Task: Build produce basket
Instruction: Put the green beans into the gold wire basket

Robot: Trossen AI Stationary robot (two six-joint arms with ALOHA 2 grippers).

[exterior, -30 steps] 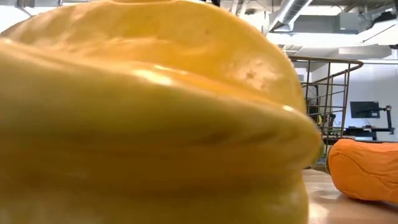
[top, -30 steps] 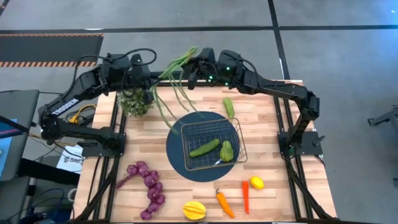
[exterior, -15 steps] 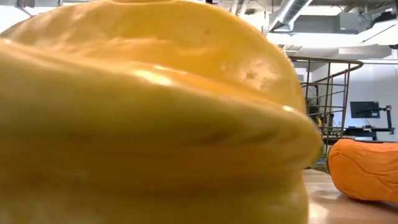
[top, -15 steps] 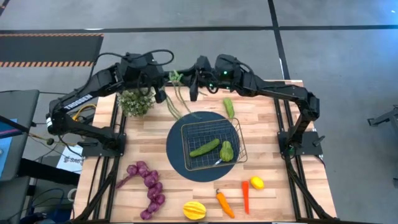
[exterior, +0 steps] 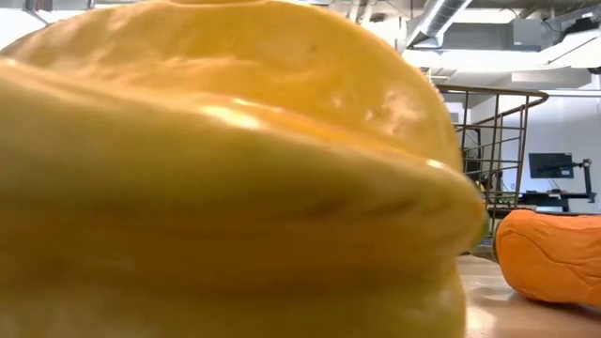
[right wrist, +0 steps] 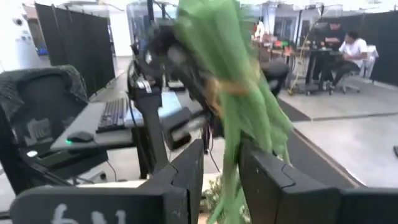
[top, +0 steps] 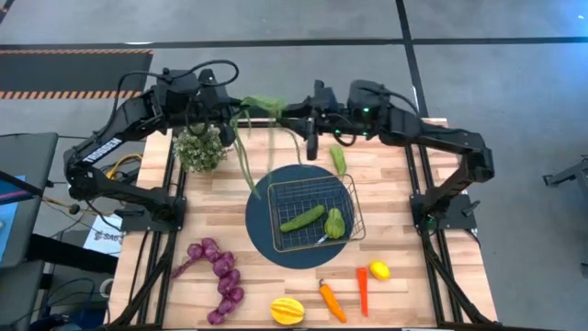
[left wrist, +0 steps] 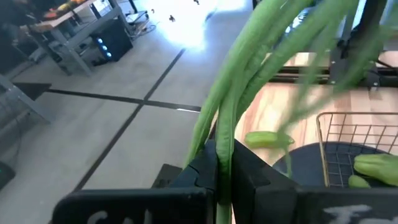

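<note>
You see two dark, jointed arms with black looping cables; the left arm (top: 101, 152) carries white lettering, the right arm (top: 432, 138) green indicator lights.

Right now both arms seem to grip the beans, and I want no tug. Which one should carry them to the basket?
Likely right: its gripper is nearer the basket, with the beans between its fingers. The left gripper is farther.

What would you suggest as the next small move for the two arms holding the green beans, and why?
Probably the left gripper should let go. It is shut on the green bean bundle, whose other end sits between the fingers of the right gripper, so both arms hold it above the table's far edge. The basket lies nearer the right arm, which could then carry the beans over it alone.
</note>
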